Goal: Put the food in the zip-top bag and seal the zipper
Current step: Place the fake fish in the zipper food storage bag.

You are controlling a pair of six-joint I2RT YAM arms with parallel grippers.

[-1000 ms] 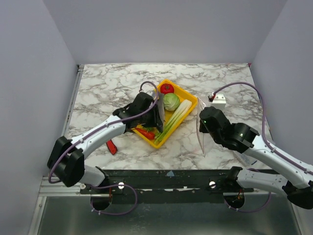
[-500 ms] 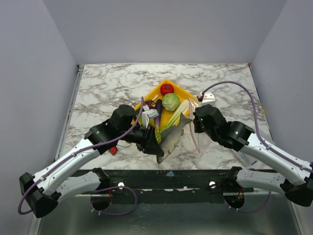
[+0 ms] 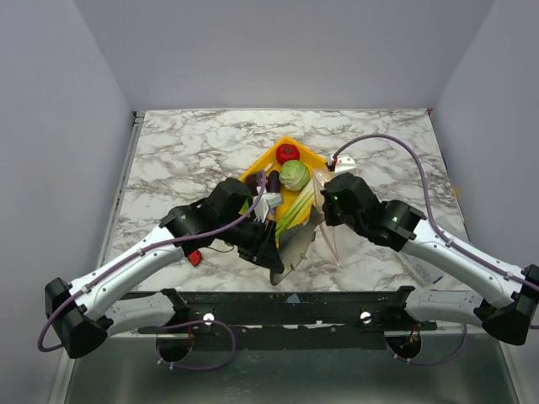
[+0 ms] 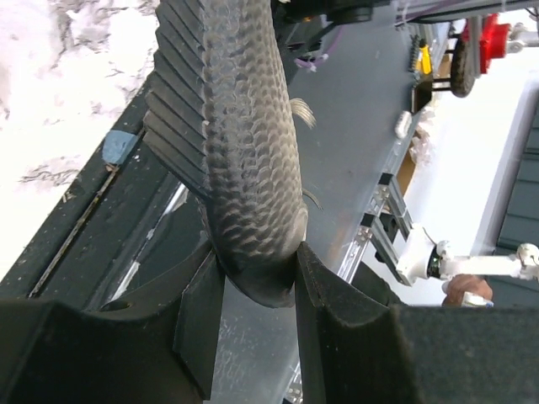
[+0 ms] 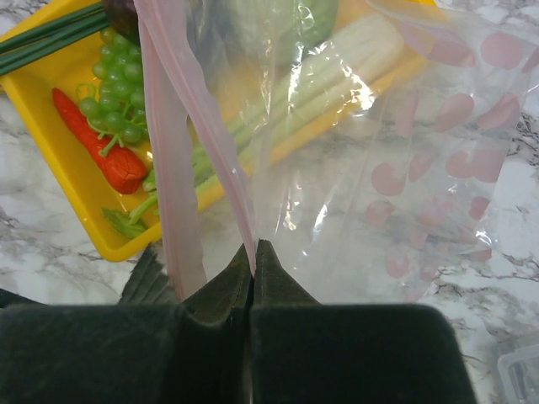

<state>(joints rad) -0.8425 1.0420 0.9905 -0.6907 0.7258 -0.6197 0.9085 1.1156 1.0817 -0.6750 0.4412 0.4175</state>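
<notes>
Since the last frame the right gripper is creeping toward the yellow tray, pinching the zipper of the zip-top bag; the left gripper is clamping a grey fish; the tray's holding grapes, chili and leek.

Marbled tabletop, plain grey walls.

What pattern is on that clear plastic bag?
Pink round spots on the bag; clearest in the right wrist view.

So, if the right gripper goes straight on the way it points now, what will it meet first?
The right gripper, shut on the zip-top bag, points at the yellow tray. Probably it would meet the leek at the tray's near rim first, through the plastic; depth is unclear.
</notes>
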